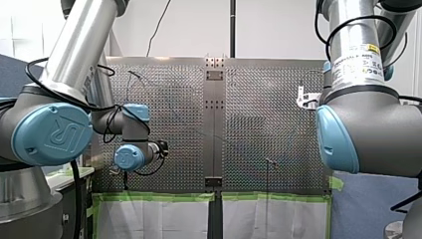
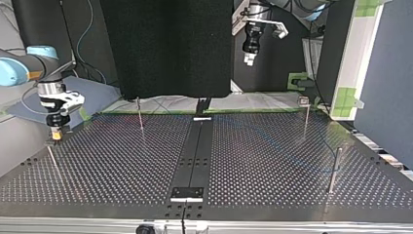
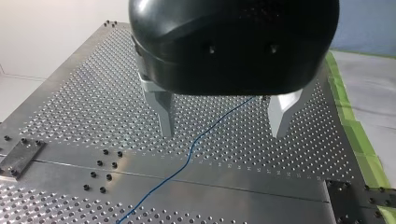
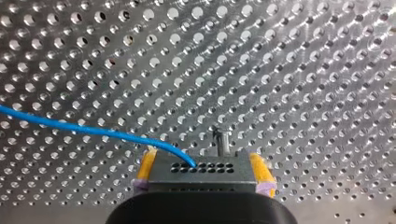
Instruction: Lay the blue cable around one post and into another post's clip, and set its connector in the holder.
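In the right wrist view my right gripper (image 4: 203, 173) is shut, yellow pads (image 4: 146, 166) on both sides of a dark grey connector (image 4: 201, 169). The blue cable (image 4: 84, 128) leaves the connector's face and runs off sideways over the perforated table. A short post (image 4: 222, 140) stands just ahead of the connector. At the top view's left this gripper (image 2: 55, 138) is low, at the table's edge. My left gripper (image 3: 224, 133) hangs open above the table, metal fingers (image 3: 163, 114) wide apart, and the blue cable (image 3: 187, 158) lies on the plate beneath them. In the top view it (image 2: 250, 59) is raised at the back.
Thin posts stand on the table in the top view: one at the left front (image 2: 53, 163), one at the back left (image 2: 140, 114), one at the back right with a small head (image 2: 305, 114), one at the right (image 2: 334, 168). A dark centre strip (image 2: 197, 151) splits the plate.
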`<move>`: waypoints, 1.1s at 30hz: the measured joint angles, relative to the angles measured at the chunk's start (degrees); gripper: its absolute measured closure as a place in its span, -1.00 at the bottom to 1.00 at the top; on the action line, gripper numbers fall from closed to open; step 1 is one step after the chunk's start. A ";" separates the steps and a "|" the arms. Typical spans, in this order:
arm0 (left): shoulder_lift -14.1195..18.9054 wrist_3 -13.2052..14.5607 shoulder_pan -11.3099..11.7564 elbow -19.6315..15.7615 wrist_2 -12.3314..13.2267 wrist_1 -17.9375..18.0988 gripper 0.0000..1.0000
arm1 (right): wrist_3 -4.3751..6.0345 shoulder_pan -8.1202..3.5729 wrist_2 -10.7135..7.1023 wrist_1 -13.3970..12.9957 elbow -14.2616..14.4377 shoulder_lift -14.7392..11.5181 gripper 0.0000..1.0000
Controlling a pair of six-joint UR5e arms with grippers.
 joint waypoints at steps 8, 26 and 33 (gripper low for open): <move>-0.01 0.00 0.12 0.00 0.04 -0.07 -1.00 | 1.57 -0.90 -0.17 -0.99 -0.32 -0.02 1.00; 0.00 0.00 0.59 0.05 0.25 -0.07 -1.00 | 4.56 -2.79 -3.21 -1.67 -0.39 0.04 1.00; 0.01 0.00 0.62 0.07 0.26 -0.07 -1.00 | 4.66 -3.12 -4.09 -1.09 -1.04 0.13 1.00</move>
